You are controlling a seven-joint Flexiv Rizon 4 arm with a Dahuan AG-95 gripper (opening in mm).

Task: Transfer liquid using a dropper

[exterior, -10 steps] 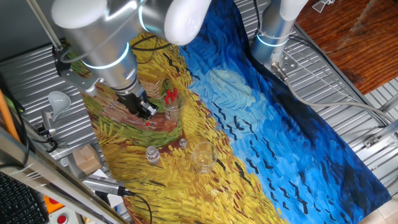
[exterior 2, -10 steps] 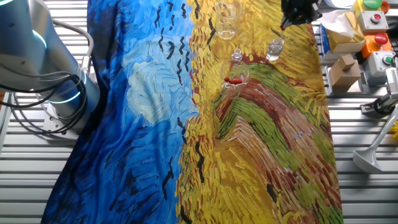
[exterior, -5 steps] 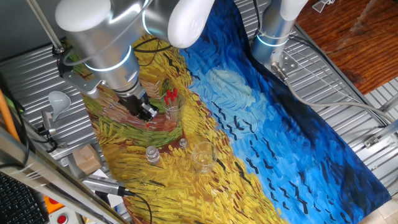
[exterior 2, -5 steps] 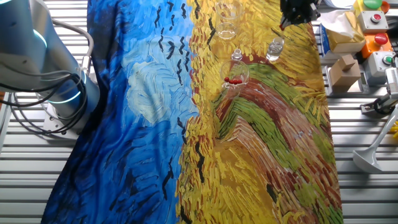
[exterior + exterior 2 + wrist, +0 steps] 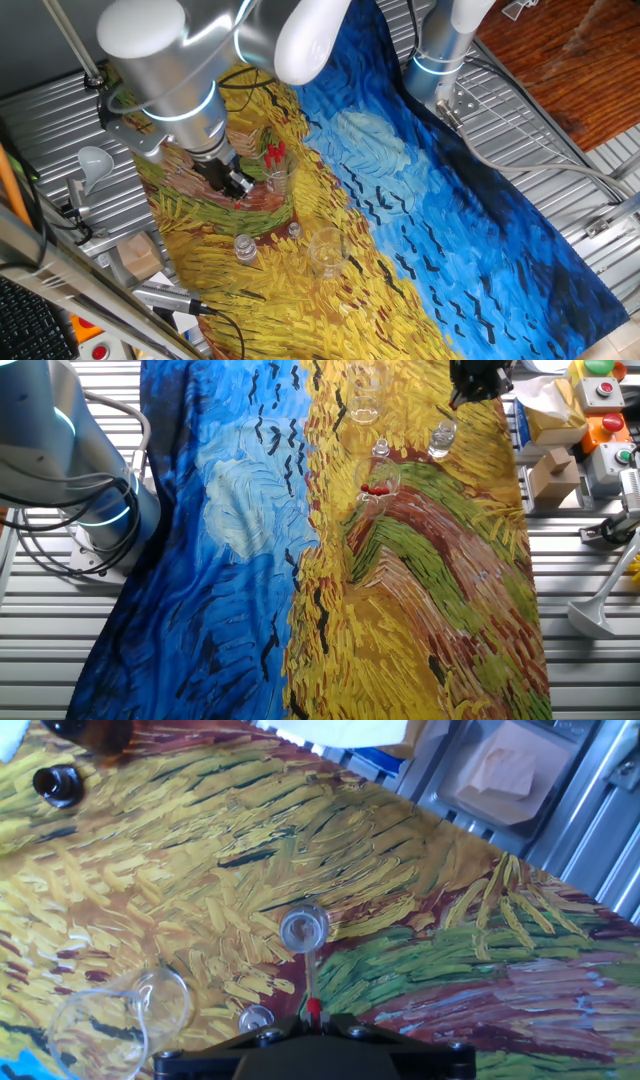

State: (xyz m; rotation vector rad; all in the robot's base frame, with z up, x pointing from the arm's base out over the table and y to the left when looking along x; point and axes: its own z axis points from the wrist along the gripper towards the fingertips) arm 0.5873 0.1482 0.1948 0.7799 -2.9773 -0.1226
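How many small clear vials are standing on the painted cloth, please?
2. The wider vial sits at the tip of the dropper held in the gripper; the narrower vial stands near the tall glass. None seems hidden.

Silver-white arm (image 5: 170, 60), glowing cyan rings, black hand (image 5: 232, 182)

Directly below the gripper (image 5: 315, 1025), the dropper (image 5: 312, 982) points at a small open vial (image 5: 303, 929); a smaller vial (image 5: 256, 1017) stands at its 7 o'clock and a clear beaker (image 5: 130, 1020) at 8 o'clock. Bare cloth (image 5: 420, 870) lies open from 12 to 4 o'clock. A brown bottle (image 5: 58, 785) stands well apart at 10 o'clock.
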